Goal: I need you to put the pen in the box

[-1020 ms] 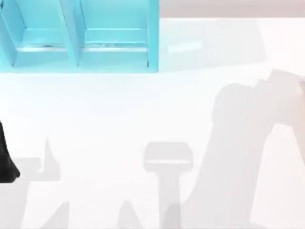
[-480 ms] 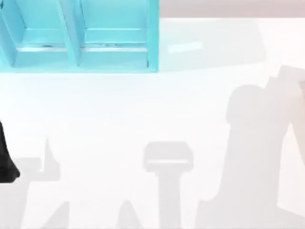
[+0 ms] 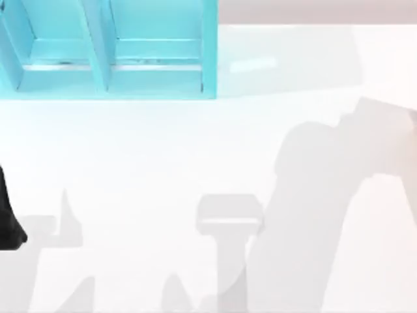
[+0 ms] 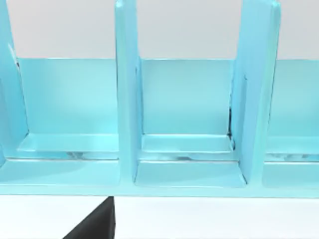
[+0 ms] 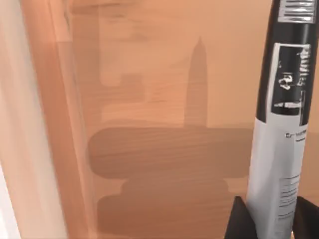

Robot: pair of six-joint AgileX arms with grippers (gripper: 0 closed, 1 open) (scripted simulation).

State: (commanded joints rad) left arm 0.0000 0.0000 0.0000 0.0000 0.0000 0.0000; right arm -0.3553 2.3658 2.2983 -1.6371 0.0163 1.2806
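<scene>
The pen (image 5: 279, 129) is carrying a silvery-grey printed band with small text and a barcode-like strip, none of it readable. In the right wrist view the right gripper (image 5: 271, 219) is clamping the pen's lower end between two dark fingers (image 5: 241, 221), holding it upright over the smooth wooden floor of the box (image 5: 149, 124), whose pale wall is rising along one side. The pen is casting a pointed shadow on the wood grain.

In the top view a glossy turquoise rack (image 3: 104, 52) with upright dividers is standing at the table's (image 3: 163, 150) far left, and a dark part of the left arm (image 3: 8, 222) is sitting at the left edge. Whether the left gripper is open cannot be told.
</scene>
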